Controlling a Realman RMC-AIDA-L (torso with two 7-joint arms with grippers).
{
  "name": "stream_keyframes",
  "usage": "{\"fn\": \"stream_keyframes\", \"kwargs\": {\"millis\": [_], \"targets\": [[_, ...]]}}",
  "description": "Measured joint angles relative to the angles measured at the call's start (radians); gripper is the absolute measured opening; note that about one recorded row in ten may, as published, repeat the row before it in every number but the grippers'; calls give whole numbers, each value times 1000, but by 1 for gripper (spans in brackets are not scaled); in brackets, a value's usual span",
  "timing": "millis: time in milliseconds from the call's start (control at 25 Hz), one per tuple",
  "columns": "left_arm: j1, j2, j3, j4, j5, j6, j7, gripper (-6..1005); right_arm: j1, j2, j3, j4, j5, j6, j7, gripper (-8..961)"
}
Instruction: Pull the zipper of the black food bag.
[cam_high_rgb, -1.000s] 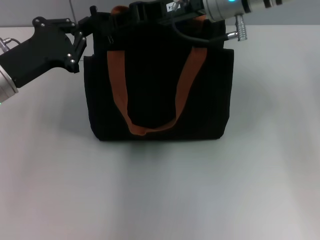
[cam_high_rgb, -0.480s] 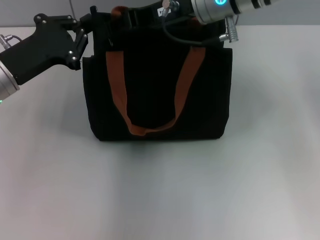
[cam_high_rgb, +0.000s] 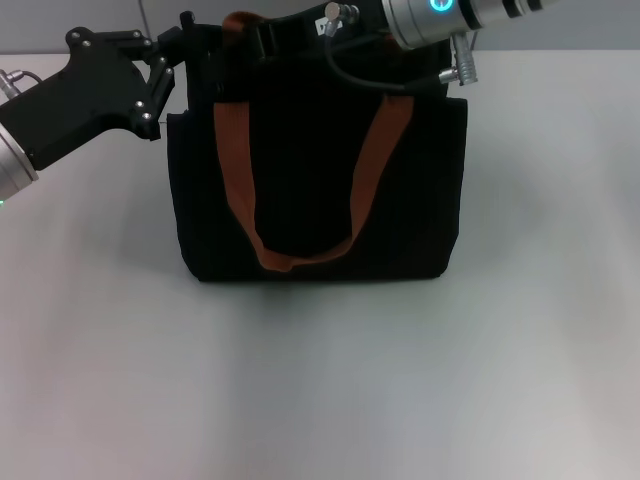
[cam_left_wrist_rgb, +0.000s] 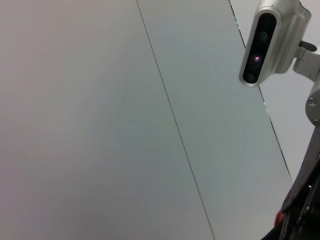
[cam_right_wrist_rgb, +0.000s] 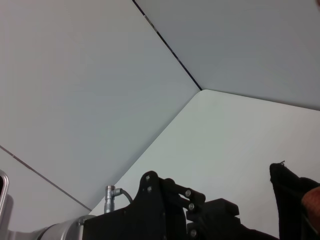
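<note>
The black food bag (cam_high_rgb: 315, 190) stands upright in the middle of the table in the head view, one orange-brown strap (cam_high_rgb: 236, 170) hanging down its front. My left gripper (cam_high_rgb: 188, 45) is at the bag's top left corner. My right gripper (cam_high_rgb: 268, 35) reaches in from the right across the bag's top edge, close to the left gripper. The zipper is hidden behind the right gripper and the black fabric. The right wrist view shows the left gripper (cam_right_wrist_rgb: 200, 212) and a corner of the bag (cam_right_wrist_rgb: 289, 184). The left wrist view shows the right arm's wrist camera (cam_left_wrist_rgb: 267, 42).
The white table (cam_high_rgb: 320, 380) spreads out in front of the bag and to both sides. A grey wall (cam_left_wrist_rgb: 100, 110) stands behind the table. The right arm's silver wrist and cable (cam_high_rgb: 440, 25) hang over the bag's top right.
My right arm has moved left along the bag's top edge, toward the left gripper, then held still. The left gripper and the bag have stayed about where they were.
</note>
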Motion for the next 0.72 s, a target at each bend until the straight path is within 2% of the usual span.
{"fn": "stream_keyframes", "kwargs": {"millis": [480,720], "targets": [[0,0,-1,0,0,0,-13,58,-3,1,0,-4,-14,-3,-2,114],[0,0,-3,1,0,0,-14,61,-2,4,0,-14,-15,-5,-3,88]]}}
